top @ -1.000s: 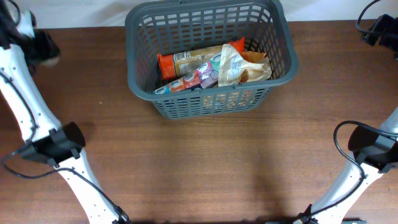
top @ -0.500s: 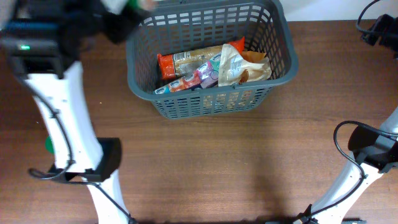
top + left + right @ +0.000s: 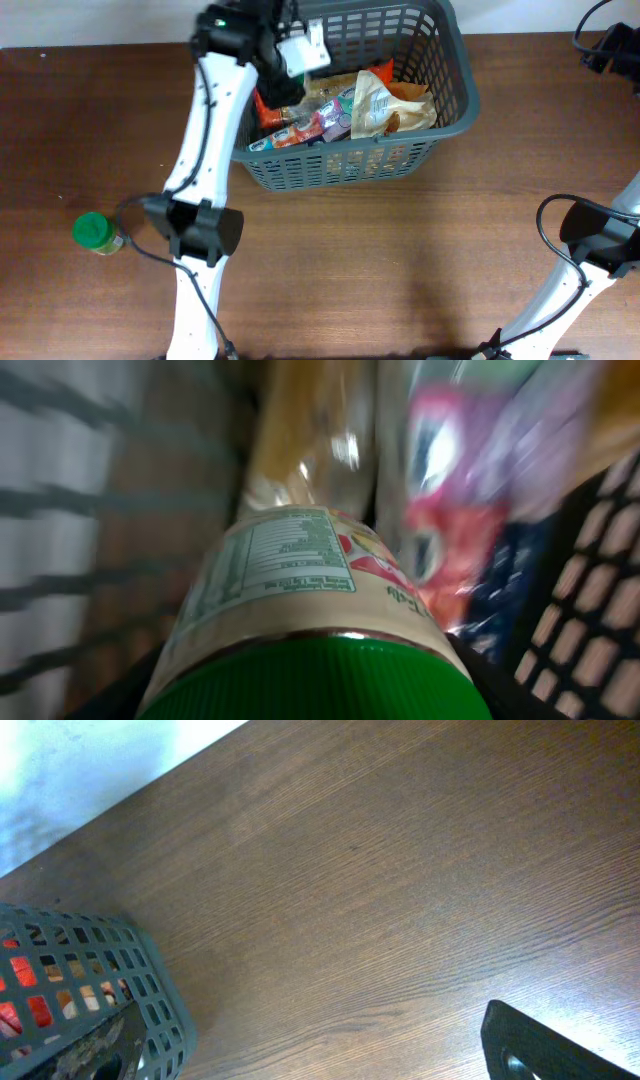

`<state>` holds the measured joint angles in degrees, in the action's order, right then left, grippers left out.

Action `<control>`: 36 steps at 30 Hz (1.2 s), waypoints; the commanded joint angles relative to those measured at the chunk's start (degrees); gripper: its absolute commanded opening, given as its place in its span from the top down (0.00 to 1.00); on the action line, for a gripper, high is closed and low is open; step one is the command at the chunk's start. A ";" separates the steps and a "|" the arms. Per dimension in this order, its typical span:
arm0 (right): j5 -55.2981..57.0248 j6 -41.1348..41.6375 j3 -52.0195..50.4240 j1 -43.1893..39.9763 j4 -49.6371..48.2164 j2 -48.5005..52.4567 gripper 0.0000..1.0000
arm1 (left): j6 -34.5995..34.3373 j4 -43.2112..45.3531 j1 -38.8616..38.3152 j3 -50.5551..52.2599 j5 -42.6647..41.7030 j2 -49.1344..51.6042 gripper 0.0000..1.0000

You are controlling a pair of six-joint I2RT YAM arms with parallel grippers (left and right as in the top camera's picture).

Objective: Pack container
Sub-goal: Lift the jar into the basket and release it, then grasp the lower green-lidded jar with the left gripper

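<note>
Wooden table (image 3: 400, 260), one basket (image 3: 340, 172), two green-lidded jars (image 3: 95, 233), one jar (image 3: 300, 585) tight in left gripper (image 3: 283, 88); right gripper (image 3: 606, 50) open and empty.

A dark brown wood-grain bench (image 3: 400, 250) fills the overhead view, ending at a pale strip along the far edge. A large dark grey plastic basket (image 3: 340, 172) with slotted lattice walls and a thick rim stands on the bench at the far side, near the centre. A small jar with a round green lid (image 3: 92, 231) rests on the bench near the left edge, well apart from the basket. The right wrist view shows bare wood beside one basket corner.
</note>
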<state>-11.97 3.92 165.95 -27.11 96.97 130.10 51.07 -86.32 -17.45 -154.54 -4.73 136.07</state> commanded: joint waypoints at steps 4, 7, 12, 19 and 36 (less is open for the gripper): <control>-0.48 0.00 0.07 0.13 0.33 0.55 0.01 | -2.54 1.60 0.11 5.68 11.23 -0.31 0.21; -0.48 -0.02 0.07 0.15 0.33 0.55 0.01 | -9.79 2.47 0.13 5.66 11.19 -1.20 0.01; -0.48 0.00 0.07 0.15 0.33 0.55 0.01 | -14.56 3.23 0.15 5.01 10.14 -7.30 0.01; -0.48 -0.02 0.07 0.13 0.33 0.55 0.01 | -24.52 2.54 8.24 1.99 10.16 -19.89 0.01; -0.48 -0.02 0.07 0.13 0.33 0.55 0.01 | -45.27 -5.05 45.81 21.33 2.82 -14.91 0.02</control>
<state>-11.97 3.92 165.95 -27.14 96.97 130.15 7.77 -90.26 26.24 -139.90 0.49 117.67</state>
